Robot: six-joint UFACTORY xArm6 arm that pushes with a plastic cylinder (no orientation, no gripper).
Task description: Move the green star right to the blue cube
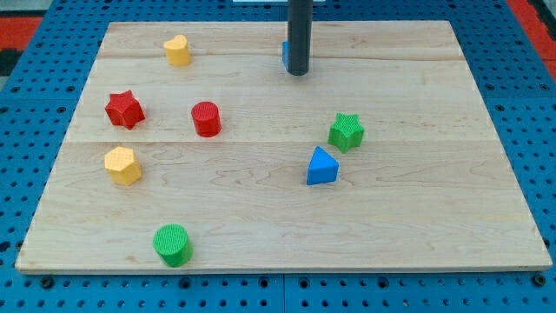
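red star [124, 109]: far at the view's left
red cylinder [206, 118]: just right of it
blue cube [285, 56]: top, mostly hidden behind the rod
my tip [297, 72]: touching the cube; no pincer
blue triangular block [321, 166]: just below-left of the star
green star [346, 131]: right of centre, well apart from the cube, path between bare

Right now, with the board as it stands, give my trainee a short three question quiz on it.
1. True or false: my tip touches the green star.
2. Which block sits nearest the green star? A) blue triangular block B) red cylinder C) yellow heart
3. Fill in: the rod partly hides a ____ block at the view's top.

Key: 1 false; 2 A; 3 blue.
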